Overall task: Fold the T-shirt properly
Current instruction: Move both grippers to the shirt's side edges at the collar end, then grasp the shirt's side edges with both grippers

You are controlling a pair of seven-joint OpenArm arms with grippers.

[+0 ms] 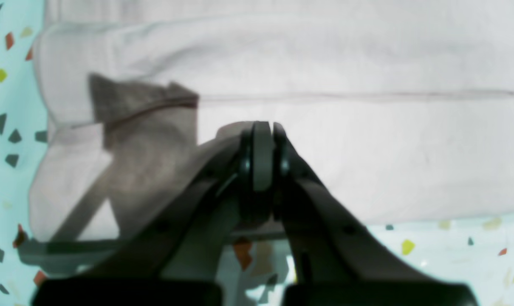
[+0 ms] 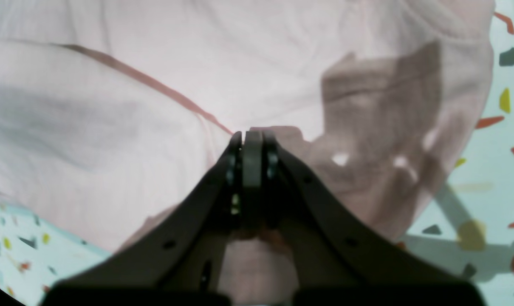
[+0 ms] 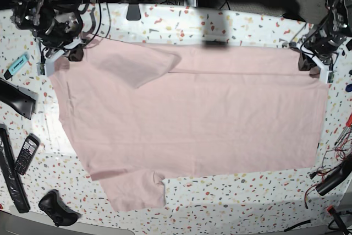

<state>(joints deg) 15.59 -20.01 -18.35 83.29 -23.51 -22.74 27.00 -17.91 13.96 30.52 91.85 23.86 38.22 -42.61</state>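
Pink T-shirt lies spread on the speckled table; both arms' jaws closed, gripping its far corners.

there was one t-shirt, two grippers, left and right, one phone and one teal marker.
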